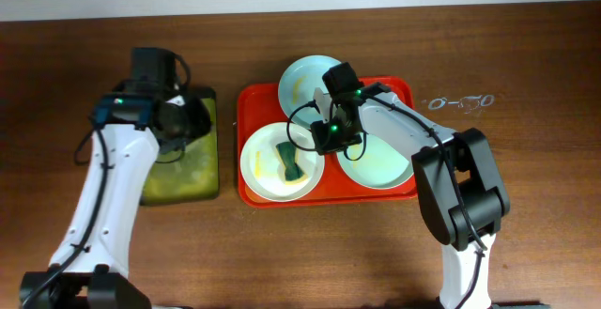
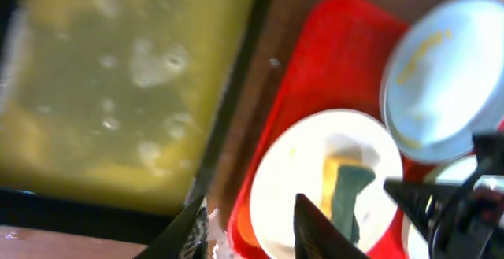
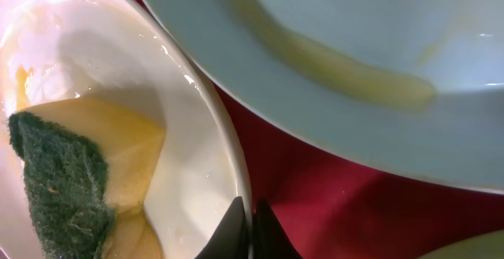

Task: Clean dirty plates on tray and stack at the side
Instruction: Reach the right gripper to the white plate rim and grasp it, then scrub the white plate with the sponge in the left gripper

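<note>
My right arm [image 1: 404, 126] half hides the mint plate [image 1: 380, 166] at the tray's [image 1: 254, 102] right end; my left wrist view is blurred

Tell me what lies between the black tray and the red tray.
Only a bare strip of table, seen overhead, separates black tray from red tray.

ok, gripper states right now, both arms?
left gripper: open, empty.
right gripper: shut on the rim of the white plate.
</note>
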Action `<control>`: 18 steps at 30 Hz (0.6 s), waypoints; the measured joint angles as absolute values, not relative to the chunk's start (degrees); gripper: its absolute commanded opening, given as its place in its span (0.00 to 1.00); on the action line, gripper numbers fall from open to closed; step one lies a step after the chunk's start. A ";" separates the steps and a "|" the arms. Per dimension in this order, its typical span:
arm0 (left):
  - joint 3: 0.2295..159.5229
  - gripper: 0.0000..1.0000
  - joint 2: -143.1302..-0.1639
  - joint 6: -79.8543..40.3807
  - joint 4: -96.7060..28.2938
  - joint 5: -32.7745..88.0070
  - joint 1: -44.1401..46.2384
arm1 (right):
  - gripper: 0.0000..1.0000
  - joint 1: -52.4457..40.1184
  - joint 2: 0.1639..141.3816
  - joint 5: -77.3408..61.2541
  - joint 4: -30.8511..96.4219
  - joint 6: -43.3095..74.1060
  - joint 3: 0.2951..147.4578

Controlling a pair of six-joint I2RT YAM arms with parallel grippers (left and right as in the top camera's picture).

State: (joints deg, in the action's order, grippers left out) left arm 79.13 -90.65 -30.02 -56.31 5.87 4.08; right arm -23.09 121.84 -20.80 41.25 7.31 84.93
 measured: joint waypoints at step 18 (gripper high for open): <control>71.13 0.41 -106.50 -30.70 -38.72 12.99 23.09 | 0.04 -23.09 121.84 -20.80 40.40 7.33 84.93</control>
State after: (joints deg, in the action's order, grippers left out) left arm 71.13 -106.50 -30.70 -38.72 12.99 23.09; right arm -23.09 121.84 -20.80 40.40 7.33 84.93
